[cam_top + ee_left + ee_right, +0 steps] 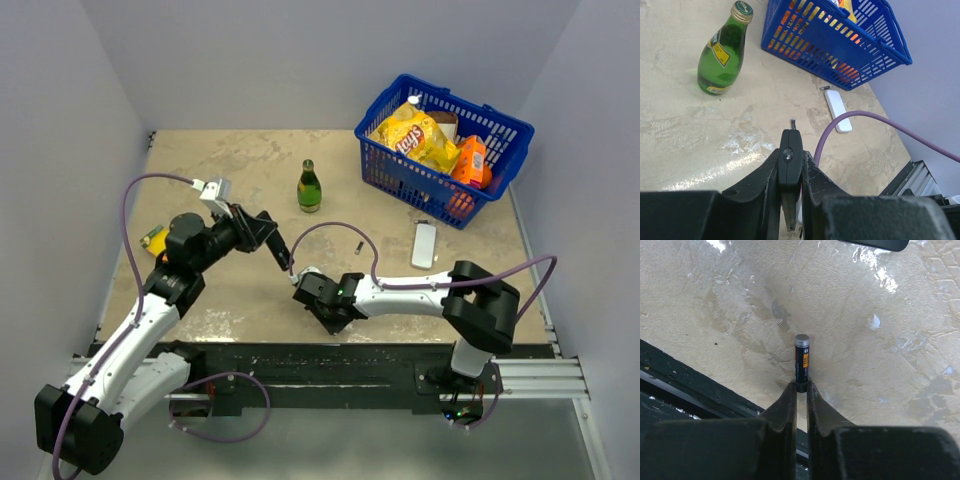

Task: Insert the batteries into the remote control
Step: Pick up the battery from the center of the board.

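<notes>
The remote control, a slim black bar, is seen end-on in the left wrist view. My left gripper is shut on its sides and holds it above the table. From above, the left gripper sits near the table's middle, pointing towards the right arm. My right gripper is shut on the lower end of one of the batteries, a dark cylinder with a silvery cap that sticks out past the fingertips just over the table. The right gripper is close below the remote. Another small dark battery lies on the table.
A green bottle stands at mid-table. At the back right is a blue basket holding snack packs. A flat white device lies in front of it. A yellow item lies at the left. A purple cable arcs beside the left gripper.
</notes>
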